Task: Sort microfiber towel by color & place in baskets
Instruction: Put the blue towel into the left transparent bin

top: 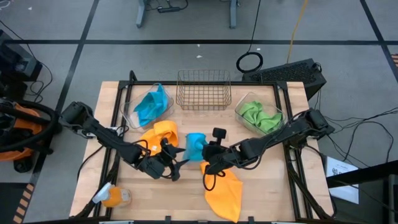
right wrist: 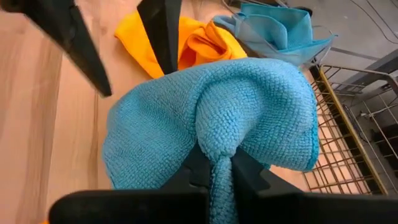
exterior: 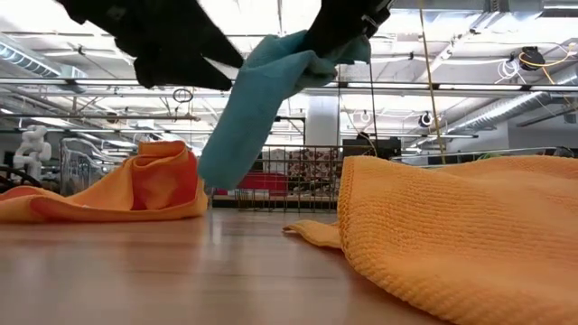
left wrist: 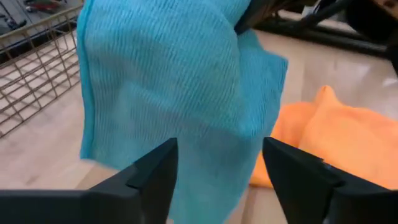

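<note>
Above the middle of the worktop (top: 261, 193), a blue towel (top: 196, 147) is pinched and held off the surface by the right tool (right wrist: 217, 163). Just beside it, the left tool (left wrist: 219, 167) is kept spread, its fingers (left wrist: 155, 171) apart. Orange towels (top: 160, 135) are spread below, and the wire basket (top: 204, 90) is set at the far edge.

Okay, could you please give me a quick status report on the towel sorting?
Right gripper shut on blue towel, lifted off table. Left gripper open, facing it. Blue bin behind orange towel; wire basket empty.
</note>
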Robot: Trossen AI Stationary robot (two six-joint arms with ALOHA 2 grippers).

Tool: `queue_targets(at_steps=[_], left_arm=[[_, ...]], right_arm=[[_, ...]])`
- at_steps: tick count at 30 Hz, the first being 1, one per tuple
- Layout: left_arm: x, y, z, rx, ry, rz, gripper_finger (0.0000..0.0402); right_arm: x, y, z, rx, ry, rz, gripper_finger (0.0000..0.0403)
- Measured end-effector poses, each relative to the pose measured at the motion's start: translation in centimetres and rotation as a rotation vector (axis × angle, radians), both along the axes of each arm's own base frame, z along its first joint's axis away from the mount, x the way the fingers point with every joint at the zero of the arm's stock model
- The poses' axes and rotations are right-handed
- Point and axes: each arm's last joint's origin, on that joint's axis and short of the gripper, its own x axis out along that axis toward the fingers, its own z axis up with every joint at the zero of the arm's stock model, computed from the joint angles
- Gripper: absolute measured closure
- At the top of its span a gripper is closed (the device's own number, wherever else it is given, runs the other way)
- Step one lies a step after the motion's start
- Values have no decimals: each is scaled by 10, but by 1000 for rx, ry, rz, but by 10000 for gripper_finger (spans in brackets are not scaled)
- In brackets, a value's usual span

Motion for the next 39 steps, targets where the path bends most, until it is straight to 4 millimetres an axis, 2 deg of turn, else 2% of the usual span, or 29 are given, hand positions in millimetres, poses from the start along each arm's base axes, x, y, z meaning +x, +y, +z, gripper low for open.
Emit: queue_targets(at_steps=[10, 13, 17, 19, 22, 25, 27, 32, 33, 35, 39], left_arm=[[25, -11, -17, 51, -133, -1, 18], [31, -7, -25, 74, -125, 18, 4], [40, 9, -30, 91, -118, 94, 9], [43, 14, -28, 96, -127, 75, 16], [48, 17, -24, 119, -139, 1, 42], [49, 16, -21, 162, -149, -34, 98], [48, 12, -21, 212, -134, -73, 157], [42, 4, -17, 252, -128, -91, 352], [41, 4, -16, 255, -126, -92, 371], [38, 4, -11, 259, -124, -94, 373], [30, 7, 1, 274, -100, -101, 351]], right_arm=[[-1, 2, 0, -3, 4, 11, 392], [-1, 2, 0, -3, 4, 12, 392], [0, 4, 1, 5, -15, 18, 392], [0, 5, 1, 7, -19, 20, 392], [1, 5, 1, 7, -20, 22, 392], [1, 5, 1, 4, -18, 25, 392], [0, 6, 1, 6, -16, 30, 392], [-1, 10, 1, 28, -6, 57, 388], [-1, 11, 0, 40, -4, 66, 384], [-1, 13, 1, 63, -11, 78, 371], [-2, 15, 2, 82, -27, 65, 323]])
